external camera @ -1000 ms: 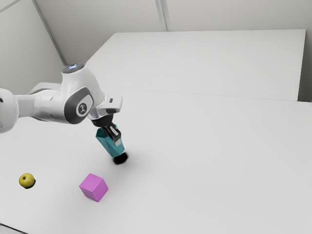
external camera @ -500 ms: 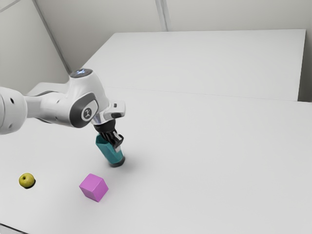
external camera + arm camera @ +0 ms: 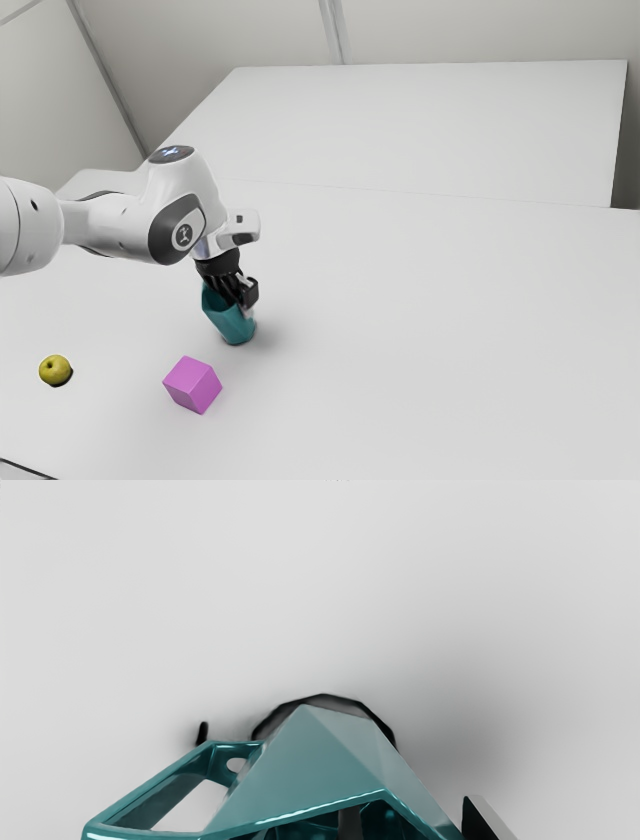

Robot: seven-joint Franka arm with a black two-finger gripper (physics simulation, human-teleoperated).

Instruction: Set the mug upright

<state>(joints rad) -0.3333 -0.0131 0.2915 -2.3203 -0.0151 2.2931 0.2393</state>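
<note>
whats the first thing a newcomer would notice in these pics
Probably the magenta cube, vivid on the white table, low toward the exterior view's left. The teal mug competes with it, upright under the arm with the black gripper at its rim. A small yellow fruit sits farther toward the exterior view's left.

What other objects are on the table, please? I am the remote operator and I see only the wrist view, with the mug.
Observer: In the exterior view, a pink cube lies near the mug.

Operator: Does this cube touch the mug?

Observer: No, a strip of bare white table shows between them.

Operator: Is there something else, more far?

Observer: Yes, a round yellow fruit, farther toward the exterior view's left than the cube.
</note>
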